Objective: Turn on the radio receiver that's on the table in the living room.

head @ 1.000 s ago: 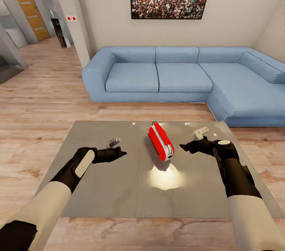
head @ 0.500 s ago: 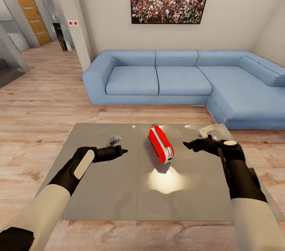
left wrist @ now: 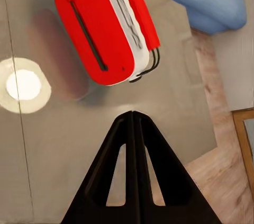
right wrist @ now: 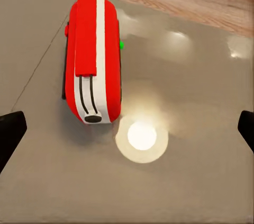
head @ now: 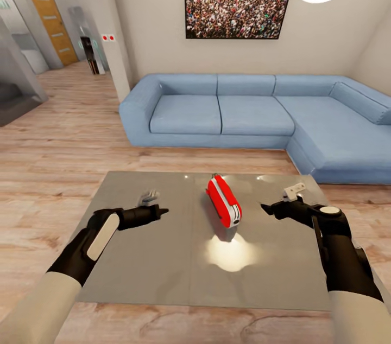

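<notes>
The radio [head: 223, 205] is a small glossy red box with rounded corners and a white and grey band running along its length. It lies on the table [head: 136, 273] just right of the frame's centre, its long axis slanting from upper left to lower right. A red handle runs along its top, joined by thin dark cords at both ends. The table is a low rectangle with a glossy grey top that mirrors a bright round patch of lamp light just below the radio. It stands on a light wood plank floor [head: 65, 154] in the lower half of the frame.
</notes>
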You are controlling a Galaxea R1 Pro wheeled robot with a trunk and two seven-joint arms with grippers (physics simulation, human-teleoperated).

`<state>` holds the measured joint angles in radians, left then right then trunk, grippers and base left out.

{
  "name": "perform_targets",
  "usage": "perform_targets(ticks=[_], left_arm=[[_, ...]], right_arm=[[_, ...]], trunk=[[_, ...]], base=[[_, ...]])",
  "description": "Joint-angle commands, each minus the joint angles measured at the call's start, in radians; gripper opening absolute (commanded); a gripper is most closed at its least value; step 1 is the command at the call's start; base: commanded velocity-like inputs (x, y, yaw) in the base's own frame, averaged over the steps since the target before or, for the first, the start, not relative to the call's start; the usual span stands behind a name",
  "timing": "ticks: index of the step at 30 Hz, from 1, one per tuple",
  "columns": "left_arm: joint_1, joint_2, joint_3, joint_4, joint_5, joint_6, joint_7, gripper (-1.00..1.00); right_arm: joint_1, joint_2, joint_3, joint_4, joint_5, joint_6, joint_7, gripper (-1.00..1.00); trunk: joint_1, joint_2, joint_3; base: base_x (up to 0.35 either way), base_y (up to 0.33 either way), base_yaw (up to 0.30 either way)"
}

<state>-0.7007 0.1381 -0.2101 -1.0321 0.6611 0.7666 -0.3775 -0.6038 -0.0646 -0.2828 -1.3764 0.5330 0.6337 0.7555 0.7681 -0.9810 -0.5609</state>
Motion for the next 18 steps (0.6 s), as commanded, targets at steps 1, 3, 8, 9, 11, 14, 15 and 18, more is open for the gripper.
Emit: perform_targets(ticks=[1,3,8,9,11,14,15,18], left_arm=[[0.018,0.004,0.000,-0.014,-0.001,-0.001,0.000,-1.00],[0.048,0.010,0.000,-0.041,-0.001,-0.002,0.001,-1.00],[0.144,0.030,0.000,-0.118,-0.010,-0.005,0.002,-1.00],[0.168,0.033,0.000,-0.132,-0.014,-0.008,0.003,-1.00],[0.204,0.037,0.000,-0.145,-0.024,-0.020,0.003,-1.00],[0.250,0.038,0.000,-0.152,-0.048,-0.050,0.003,-1.00],[0.273,0.039,0.000,-0.153,-0.064,-0.067,0.003,-1.00],[0.315,0.039,0.000,-0.151,-0.095,-0.097,0.002,-1.00]], right_arm=[[0.010,-0.004,-0.007,-0.001,0.000,-0.001,0.000,1.00],[0.025,-0.012,-0.014,-0.003,0.000,-0.002,0.000,1.00],[0.079,-0.025,-0.042,-0.011,0.001,-0.009,-0.002,1.00],[0.096,-0.026,-0.057,-0.013,0.001,-0.009,-0.002,1.00],[0.123,-0.027,-0.084,-0.016,0.001,-0.011,-0.003,1.00],[0.157,-0.028,-0.119,-0.018,0.001,-0.016,-0.003,1.00],[0.175,-0.028,-0.137,-0.018,0.001,-0.022,-0.003,1.00],[0.209,-0.028,-0.174,-0.018,0.003,-0.038,-0.004,1.00]], trunk=[[0.000,0.000,0.002],[0.000,0.000,0.005],[0.000,0.000,0.013],[0.000,0.000,0.014],[0.000,0.000,0.017],[0.000,0.000,0.022],[0.000,0.000,0.024],[0.000,0.000,0.028]], base=[[0.000,0.000,0.114],[0.000,0.000,0.118],[0.000,0.000,0.122],[0.000,0.000,0.123],[0.000,0.000,0.123],[0.000,0.000,0.124],[0.000,0.000,0.124],[0.000,0.000,0.124]])
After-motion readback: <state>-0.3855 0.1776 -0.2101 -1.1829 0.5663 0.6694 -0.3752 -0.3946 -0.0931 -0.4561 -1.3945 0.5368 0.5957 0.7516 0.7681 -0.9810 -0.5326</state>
